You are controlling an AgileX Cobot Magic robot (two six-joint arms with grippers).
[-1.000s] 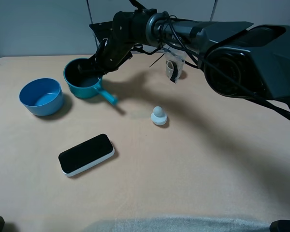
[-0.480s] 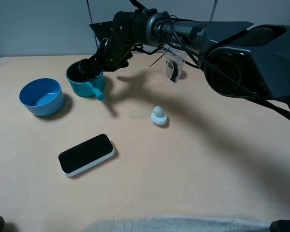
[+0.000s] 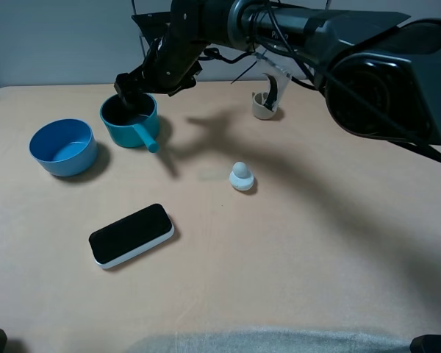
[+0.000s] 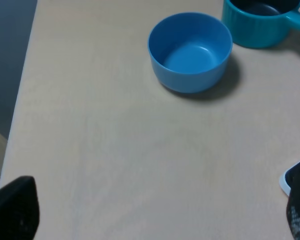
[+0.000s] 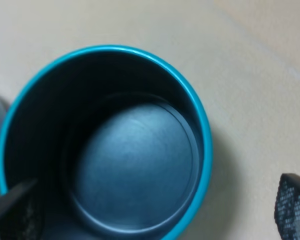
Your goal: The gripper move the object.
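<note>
The teal saucepan (image 3: pixel 128 119) stands on the table at the back left, its stick handle pointing toward the front. My right gripper (image 3: pixel 134 86) hangs just above the pan's far rim, open and holding nothing. In the right wrist view the pan's dark inside (image 5: pixel 135 165) fills the left and lower middle of the picture, and the right gripper (image 5: pixel 150 215) has its two fingers spread wide at the picture's corners. The pan also shows in the left wrist view (image 4: pixel 260 22). My left gripper (image 4: pixel 155 215) is open and empty above bare table, well away from the pan.
A handleless lighter-blue bowl (image 3: pixel 62 147) stands left of the pan, also in the left wrist view (image 4: pixel 190 50). A black phone (image 3: pixel 131 234) lies at front left. A small white knob (image 3: pixel 241 176) sits mid-table. A beige holder (image 3: pixel 265 105) stands at the back.
The pan's handle swung from pointing front-right to pointing front and the pan shifted slightly. My right gripper then let go and rose off the pan's rim.
</note>
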